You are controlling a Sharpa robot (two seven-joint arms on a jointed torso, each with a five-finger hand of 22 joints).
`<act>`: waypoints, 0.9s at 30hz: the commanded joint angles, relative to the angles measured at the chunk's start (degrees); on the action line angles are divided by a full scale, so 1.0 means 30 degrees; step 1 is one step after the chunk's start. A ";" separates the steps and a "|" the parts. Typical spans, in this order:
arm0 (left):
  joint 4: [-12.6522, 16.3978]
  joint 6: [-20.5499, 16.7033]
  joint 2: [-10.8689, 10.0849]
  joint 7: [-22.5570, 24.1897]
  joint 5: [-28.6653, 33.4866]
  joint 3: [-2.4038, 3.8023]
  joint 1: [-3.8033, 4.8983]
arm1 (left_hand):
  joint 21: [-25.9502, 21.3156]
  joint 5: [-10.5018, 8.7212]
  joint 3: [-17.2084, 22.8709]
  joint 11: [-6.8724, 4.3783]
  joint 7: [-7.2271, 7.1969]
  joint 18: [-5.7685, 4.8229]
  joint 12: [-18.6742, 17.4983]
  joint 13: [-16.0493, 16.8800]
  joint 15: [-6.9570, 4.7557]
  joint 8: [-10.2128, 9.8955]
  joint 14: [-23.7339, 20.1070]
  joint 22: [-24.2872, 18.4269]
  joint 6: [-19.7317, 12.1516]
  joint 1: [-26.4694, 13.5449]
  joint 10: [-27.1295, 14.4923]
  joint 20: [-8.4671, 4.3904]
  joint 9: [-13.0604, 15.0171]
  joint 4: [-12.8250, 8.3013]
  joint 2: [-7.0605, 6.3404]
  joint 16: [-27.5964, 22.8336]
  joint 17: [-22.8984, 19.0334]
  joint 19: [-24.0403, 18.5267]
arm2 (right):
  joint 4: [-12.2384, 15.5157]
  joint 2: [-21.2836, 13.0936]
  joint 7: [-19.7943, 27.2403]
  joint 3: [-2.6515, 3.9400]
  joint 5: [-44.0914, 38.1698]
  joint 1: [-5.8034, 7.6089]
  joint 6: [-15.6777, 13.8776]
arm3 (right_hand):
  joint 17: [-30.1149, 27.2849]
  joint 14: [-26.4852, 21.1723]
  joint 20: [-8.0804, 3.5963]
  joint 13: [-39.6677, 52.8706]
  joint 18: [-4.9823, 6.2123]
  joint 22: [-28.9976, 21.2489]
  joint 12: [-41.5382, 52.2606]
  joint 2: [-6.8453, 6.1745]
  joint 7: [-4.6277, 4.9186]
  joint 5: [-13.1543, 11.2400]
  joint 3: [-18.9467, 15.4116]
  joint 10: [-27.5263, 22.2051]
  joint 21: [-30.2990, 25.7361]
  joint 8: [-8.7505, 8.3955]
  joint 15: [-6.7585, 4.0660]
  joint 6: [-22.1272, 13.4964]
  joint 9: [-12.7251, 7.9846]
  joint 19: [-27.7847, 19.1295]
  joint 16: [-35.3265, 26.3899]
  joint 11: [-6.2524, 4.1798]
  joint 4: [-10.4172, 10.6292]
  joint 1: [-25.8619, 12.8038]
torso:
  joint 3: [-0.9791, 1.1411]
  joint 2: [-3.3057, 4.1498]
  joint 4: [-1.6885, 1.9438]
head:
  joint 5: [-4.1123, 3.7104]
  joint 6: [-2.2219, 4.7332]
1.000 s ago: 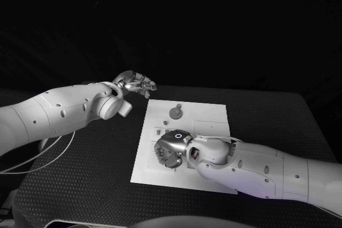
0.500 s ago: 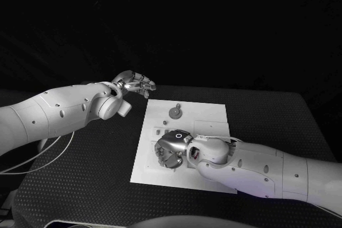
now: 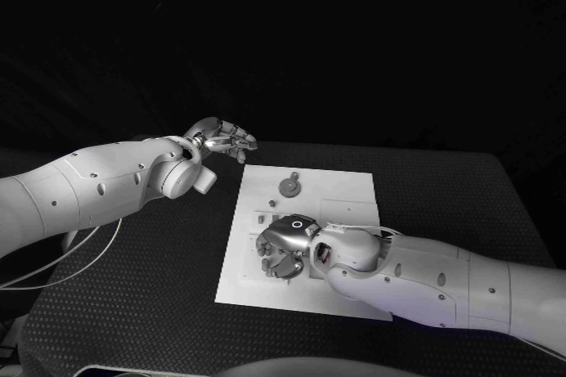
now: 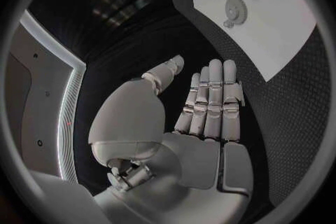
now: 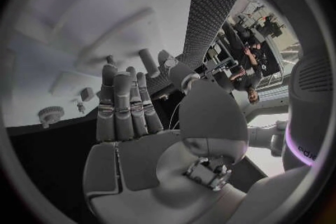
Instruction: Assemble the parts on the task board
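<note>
My right hand (image 3: 280,248) is down over the near-left part of the board (image 3: 342,189), palm toward the plate. In the right wrist view its fingers (image 5: 119,106) lie stretched out side by side, straight, with a small peg between the fingertips and the thumb; whether the fingertips touch the plate I cannot tell.

My left hand (image 3: 224,137) hangs off the board's far-left corner, above the black surface (image 3: 141,295), apart from the plate. In the left wrist view its fingers (image 4: 213,101) are straight and close together, the thumb set off to one side, and it holds nothing.

The board lies in the middle of the surface, its long side running away from me. A round gear (image 3: 289,184) with a small tab sits near its far end, clear of both hands; the left wrist view shows the same gear (image 4: 234,10) on the white plate. Some small parts (image 3: 270,204) stand between the gear and my right hand, too small to make out.
</note>
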 commanded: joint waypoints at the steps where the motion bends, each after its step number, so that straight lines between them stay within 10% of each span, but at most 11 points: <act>1: -0.0005 0.0230 -0.0005 0.0177 0.0081 0.0011 0.0027 | -0.0090 0.0076 0.0030 0.0072 0.0037 0.0207 0.0083 -0.0015 0.0004 0.0113 0.0113 0.0026 -0.0121 -0.0055 -0.0084 -0.0092 -0.0033 0.0107 0.0046 -0.0109 0.0031 0.0068 | 0.0191 -0.0192 0.0343 0.0006 0.0428 -0.0006 -0.0965 | -0.0014 -0.0118 0.0025 0.0033 0.0267 0.0429 -0.0112 -0.0189 0.0012 0.0013 -0.0121 -0.0086 0.0095 -0.0069 0.0042 -0.0134 0.0034 -0.0145 0.0124 -0.0016 0.0022 0.0073 | 0.0002 -0.0002 0.0001 | 0.0001 0.0038; 8: -0.0054 0.0223 -0.0019 0.0212 0.0087 0.0011 0.0027 | -0.0094 0.0076 0.0029 0.0073 0.0038 0.0207 0.0085 -0.0015 0.0004 0.0119 0.0115 0.0030 -0.0121 -0.0054 -0.0084 -0.0091 -0.0037 0.0109 0.0048 -0.0115 0.0040 0.0071 | 0.0934 -0.1018 0.1108 0.0138 0.2253 0.0273 -0.2437 | 0.0003 -0.0127 0.0051 0.0098 0.0282 0.0433 -0.0063 -0.0301 0.0112 0.0013 -0.0194 -0.0049 0.0195 -0.0172 0.0037 -0.0367 0.0030 -0.0102 0.0226 -0.0024 0.0136 -0.0021 | -0.0003 -0.0031 -0.0033 | -0.0091 0.0207; 17: -0.0186 0.0184 -0.0007 0.0263 0.0118 0.0009 0.0024 | -0.0099 0.0074 0.0022 0.0069 0.0036 0.0206 0.0095 -0.0011 0.0004 0.0133 0.0124 0.0037 -0.0111 -0.0062 -0.0069 -0.0090 -0.0039 0.0118 0.0045 -0.0119 0.0055 0.0076 | 0.1700 -0.2794 0.1720 0.1144 0.5527 0.1527 -0.2376 | -0.0072 0.0099 -0.0059 0.1155 0.0300 0.0408 0.1121 -0.0143 0.0095 0.0013 -0.0609 0.1459 0.0445 -0.0041 -0.0586 -0.0293 0.0199 0.0090 0.0385 -0.0684 0.0597 -0.0911 | 0.0023 -0.0096 -0.0156 | -0.0406 0.0660; 27: -0.0717 0.0193 0.0153 0.0349 0.0165 0.0000 0.0009 | -0.0102 0.0075 0.0020 0.0065 0.0033 0.0207 0.0103 -0.0008 0.0002 0.0145 0.0130 0.0043 -0.0104 -0.0069 -0.0057 -0.0090 -0.0042 0.0129 0.0055 -0.0125 0.0067 0.0082 | 0.2418 -0.5601 0.0590 0.1189 1.0444 0.3096 0.0394 | -0.0026 0.0954 -0.0391 0.9274 0.0300 0.0315 0.7993 0.0666 -0.0565 0.0015 -0.1567 0.2296 0.0634 0.0265 -0.1677 0.0164 0.0743 0.0872 0.0871 -0.1922 0.0745 -0.1827 | 0.0139 -0.0335 -0.0494 | -0.0487 0.0995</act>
